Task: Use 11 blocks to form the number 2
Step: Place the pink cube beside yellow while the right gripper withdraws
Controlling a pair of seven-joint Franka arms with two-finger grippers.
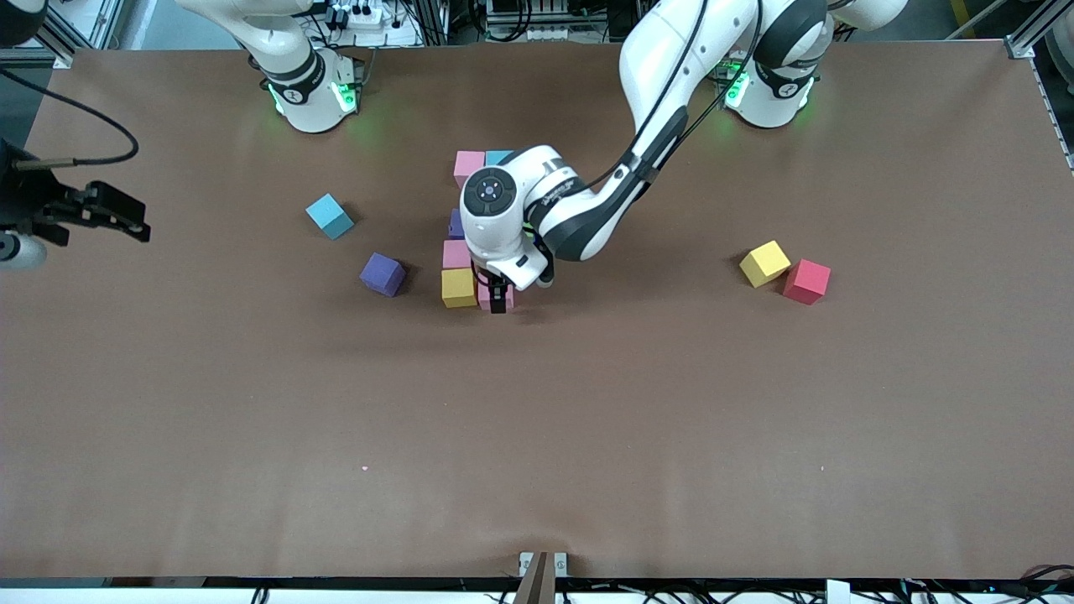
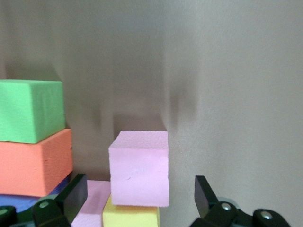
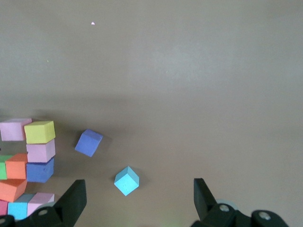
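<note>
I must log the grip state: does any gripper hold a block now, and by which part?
Nothing is held. The left gripper is open around a pink block in the figure, fingers apart from it. The right gripper waits open, empty.

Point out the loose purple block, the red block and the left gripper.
purple block point(image 1: 383, 273), front view, on its top face.
red block point(image 1: 807, 280), front view, on its top face.
left gripper point(image 1: 497, 299), front view, midway between its fingertips.

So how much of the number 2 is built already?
Most of it: the number 2 sits mid-table. The left gripper stands open around a pink block in its nearest row. The right gripper waits open. Four loose blocks lie around.
</note>
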